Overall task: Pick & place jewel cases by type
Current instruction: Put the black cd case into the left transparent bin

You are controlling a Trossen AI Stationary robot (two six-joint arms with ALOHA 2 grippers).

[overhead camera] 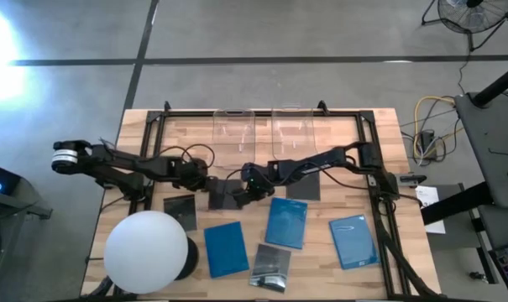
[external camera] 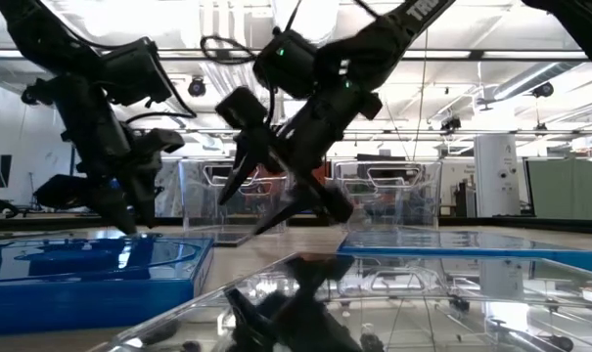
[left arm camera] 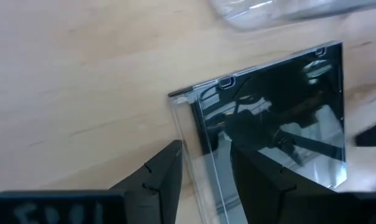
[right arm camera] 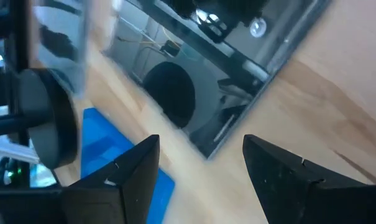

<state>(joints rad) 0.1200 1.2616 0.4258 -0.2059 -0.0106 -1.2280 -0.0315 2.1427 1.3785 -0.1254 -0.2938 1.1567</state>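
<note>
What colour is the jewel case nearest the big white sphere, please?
Black jewel case, clearest in the high view.

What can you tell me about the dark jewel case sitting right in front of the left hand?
The dark jewel case is a thin, glossy square of black plastic with a clear hinged spine along one edge and small clips on another. It lies flat and closed on the wooden table, its surface mirroring the arms above. The left hand hovers at its spine edge with fingers open either side of it; whether they touch is unclear. In the high view it sits mid-table between both arms.
</note>
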